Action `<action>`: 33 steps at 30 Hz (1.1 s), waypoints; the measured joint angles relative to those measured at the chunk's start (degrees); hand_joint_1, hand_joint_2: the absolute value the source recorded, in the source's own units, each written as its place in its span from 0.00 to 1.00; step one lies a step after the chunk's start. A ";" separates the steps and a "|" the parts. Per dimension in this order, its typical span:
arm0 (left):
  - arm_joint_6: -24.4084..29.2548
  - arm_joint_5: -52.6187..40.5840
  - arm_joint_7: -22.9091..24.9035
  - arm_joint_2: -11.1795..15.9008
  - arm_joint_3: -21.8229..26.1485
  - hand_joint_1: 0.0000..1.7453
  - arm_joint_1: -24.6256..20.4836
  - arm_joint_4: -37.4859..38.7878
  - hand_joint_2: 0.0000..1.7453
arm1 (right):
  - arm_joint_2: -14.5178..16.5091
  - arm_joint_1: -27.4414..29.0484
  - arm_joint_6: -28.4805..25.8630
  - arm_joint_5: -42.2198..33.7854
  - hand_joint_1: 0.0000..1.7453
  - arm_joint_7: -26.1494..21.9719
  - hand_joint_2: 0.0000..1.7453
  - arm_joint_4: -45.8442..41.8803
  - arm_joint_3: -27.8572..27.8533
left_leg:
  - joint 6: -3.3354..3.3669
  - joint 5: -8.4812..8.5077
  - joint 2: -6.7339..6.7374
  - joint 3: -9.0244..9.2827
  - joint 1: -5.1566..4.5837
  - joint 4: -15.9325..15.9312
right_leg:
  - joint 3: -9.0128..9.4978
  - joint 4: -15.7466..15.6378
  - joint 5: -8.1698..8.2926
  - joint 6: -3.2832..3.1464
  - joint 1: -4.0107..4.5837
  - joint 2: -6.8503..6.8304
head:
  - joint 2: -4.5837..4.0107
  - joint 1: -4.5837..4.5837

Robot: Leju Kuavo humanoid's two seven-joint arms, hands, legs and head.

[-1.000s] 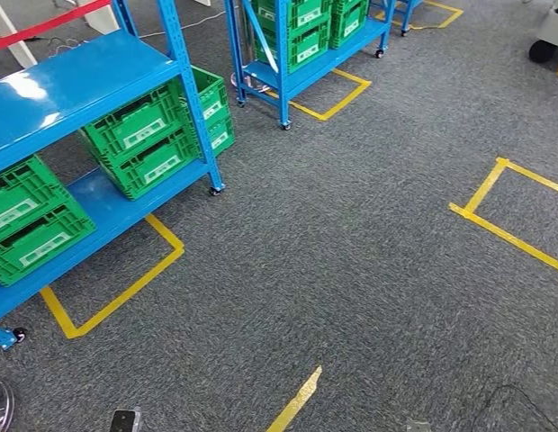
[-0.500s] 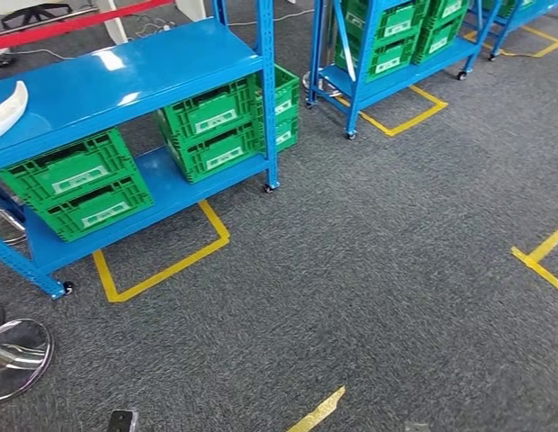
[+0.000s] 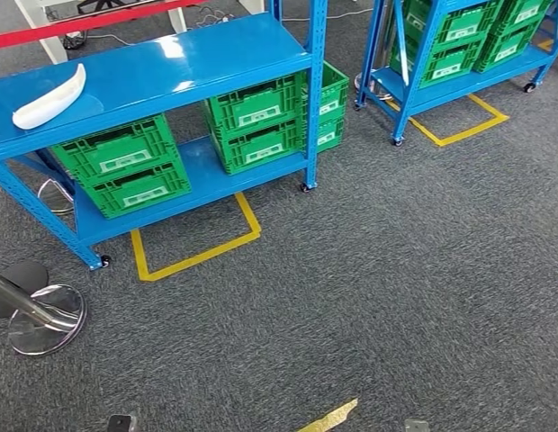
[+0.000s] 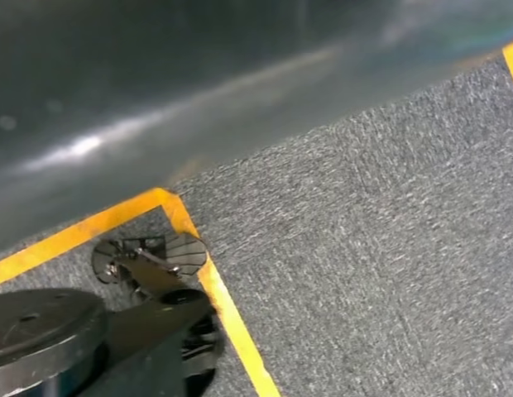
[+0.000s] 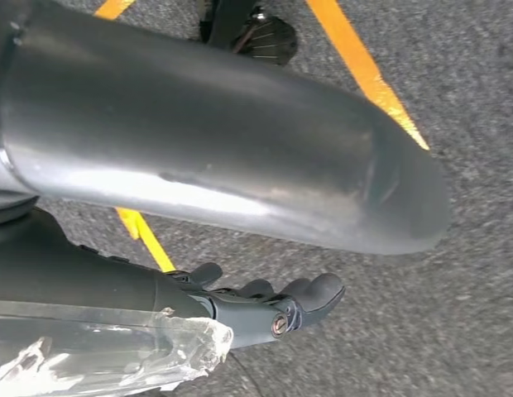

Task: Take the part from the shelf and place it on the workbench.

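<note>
Bright, even overhead light glares off the blue shelf [image 3: 161, 67]; both wrist views show smeared, out-of-focus foregrounds.

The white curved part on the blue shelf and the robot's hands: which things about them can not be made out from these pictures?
- White curved part on the blue metal shelf, head view: too small for surface detail; its underside is hidden.
- Left hand, left wrist view: a blurred grey surface covers the picture's upper half, so its state cannot be told.
- Right hand, right wrist view: the dark fingers are seen edge-on below a grey cover, so their spread is unclear.
</note>
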 joint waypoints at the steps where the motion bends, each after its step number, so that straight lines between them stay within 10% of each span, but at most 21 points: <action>1: -0.02 0.02 0.01 0.07 0.00 0.00 -0.03 -0.02 0.00 | 0.03 -0.10 0.14 -0.04 0.00 -0.04 0.00 0.01 -0.03 | 0.39 0.58 0.27 1.29 -0.18 -2.56 | 0.01 0.09 -0.17 0.14 0.12 -0.13 | 0.00 -0.02; 5: -0.08 0.11 0.00 0.07 -0.01 0.00 0.16 -0.08 0.00 | -0.01 -0.22 0.50 -0.12 0.00 -0.13 0.00 0.04 -0.16 | -0.93 0.21 0.47 2.09 -0.32 -4.46 | -0.15 0.19 -0.31 0.11 0.20 -0.23 | 0.00 0.18; 33: -0.21 0.98 0.00 0.07 -0.01 0.00 0.25 -0.12 0.00 | -0.02 -0.28 0.83 0.51 0.00 -0.95 0.00 0.04 -1.04 | 1.11 -0.45 0.45 2.41 -0.73 -4.40 | 0.83 -1.11 -0.06 1.70 -0.22 -0.33 | 0.00 0.12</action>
